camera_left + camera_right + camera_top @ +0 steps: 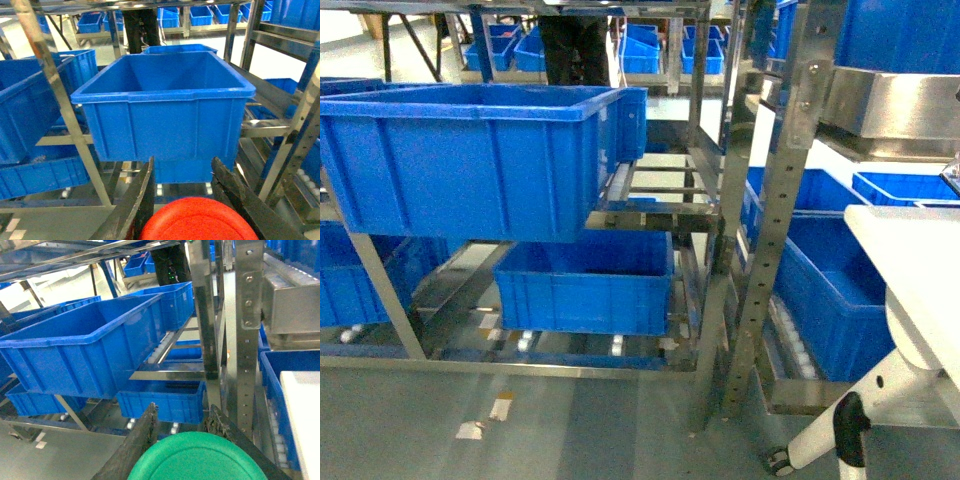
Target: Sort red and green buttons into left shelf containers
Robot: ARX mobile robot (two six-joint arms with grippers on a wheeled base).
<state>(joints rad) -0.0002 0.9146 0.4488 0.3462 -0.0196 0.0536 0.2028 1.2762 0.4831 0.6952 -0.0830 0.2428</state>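
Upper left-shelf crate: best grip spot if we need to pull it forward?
The front rim of the crate, from the front, fingers over the top. It's a thick rolled lip; the walls are smooth, tapered, likely too wide to pinch. The left gripper holds the red button now.

We hold both arms forward, our left gripper [182,200] clamped around the red button [197,220], our right gripper [182,432] around the green button [197,457].
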